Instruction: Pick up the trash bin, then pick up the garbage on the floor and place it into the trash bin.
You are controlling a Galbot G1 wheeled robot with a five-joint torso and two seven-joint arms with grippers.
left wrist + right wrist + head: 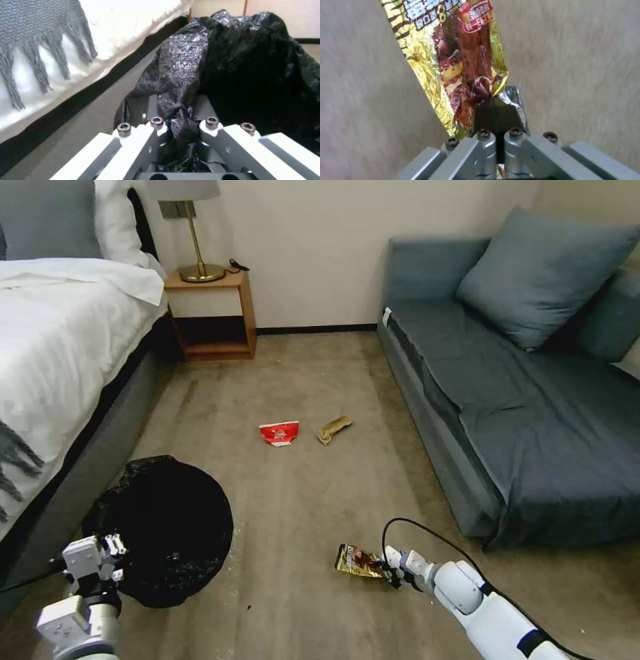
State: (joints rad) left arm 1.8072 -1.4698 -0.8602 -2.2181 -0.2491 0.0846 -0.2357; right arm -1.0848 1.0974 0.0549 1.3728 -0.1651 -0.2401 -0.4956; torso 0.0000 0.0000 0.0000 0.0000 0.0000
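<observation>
The trash bin [167,527] with its glossy black liner hangs at the lower left beside the bed, and my left gripper [113,550] is shut on the bunched liner [180,117] at its rim. Low over the carpet at bottom centre, my right gripper [389,568] is shut on the end of a yellow-brown snack wrapper [357,561], whose gold and red print fills the right wrist view [460,62]. Farther off on the floor lie a red-and-white snack bag [279,433] and a tan paper scrap [333,429].
A bed [60,347] with white sheets and a grey fringed throw runs along the left. A wooden nightstand [213,317] with a brass lamp stands at the back wall. A grey-blue sofa [520,400] lines the right. Open carpet [300,493] lies between them.
</observation>
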